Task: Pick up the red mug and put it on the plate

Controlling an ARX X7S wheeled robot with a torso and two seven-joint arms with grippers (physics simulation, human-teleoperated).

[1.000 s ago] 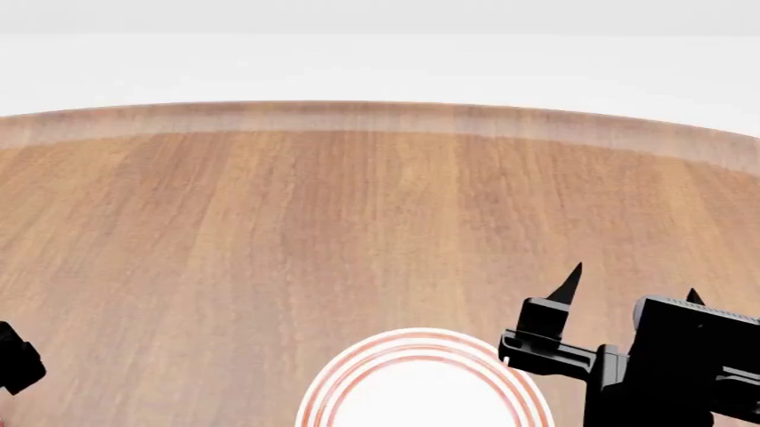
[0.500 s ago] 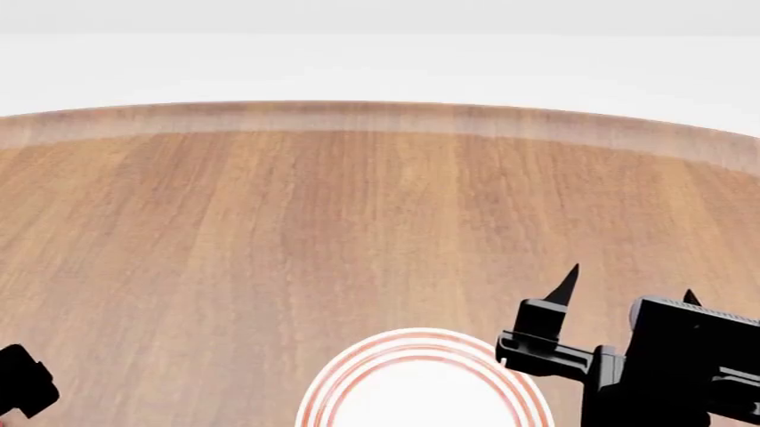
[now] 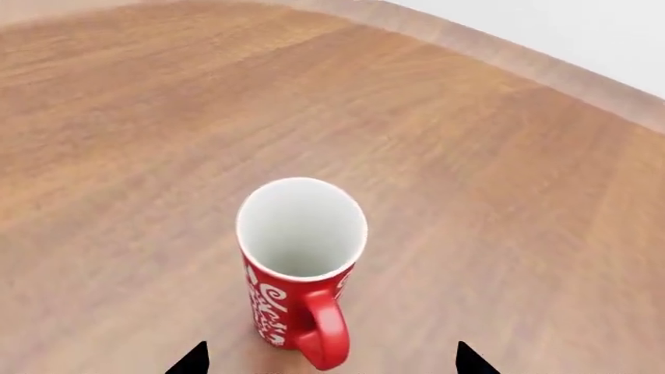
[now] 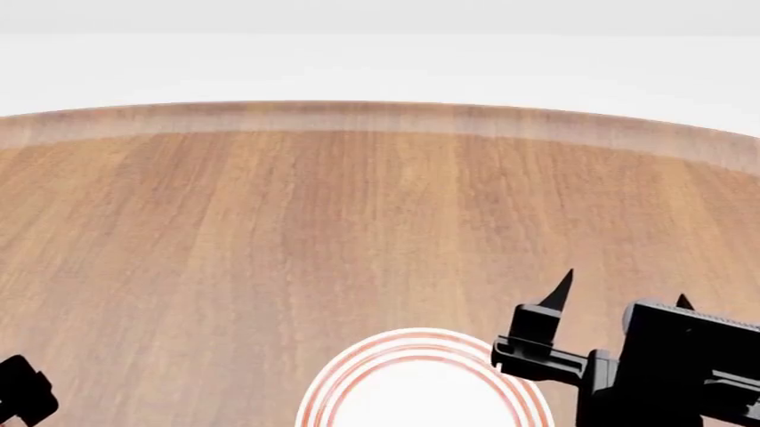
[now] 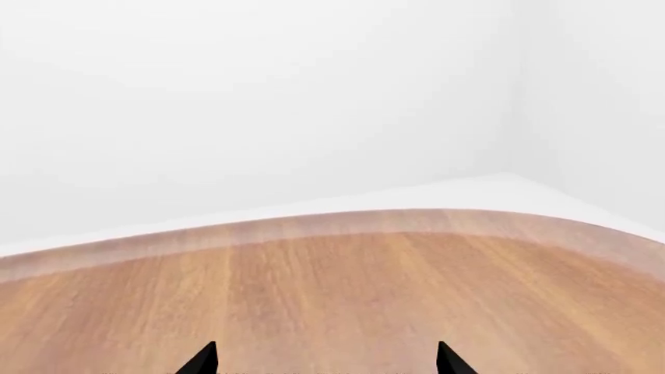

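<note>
The red mug point(image 3: 299, 273) with a white pattern and white inside stands upright on the wooden table in the left wrist view, its handle toward the camera. My left gripper point(image 3: 330, 360) is open, its two black fingertips on either side of the handle and clear of it. In the head view only a black part of the left arm point(image 4: 21, 391) shows at the lower left; the mug is out of that view. The plate point(image 4: 356, 378), white with red rings, lies at the bottom middle. My right gripper point(image 4: 620, 298) is open and empty just right of the plate.
The round wooden table point(image 4: 356, 205) stretches far ahead to its curved far edge point(image 4: 380, 114), with white floor and wall beyond. The right wrist view shows only bare tabletop point(image 5: 343, 296) and a white wall.
The left arm's visible part has dropped lower at the head view's left edge. The right gripper has sunk slightly and shifted a little left. The plate has not moved.
</note>
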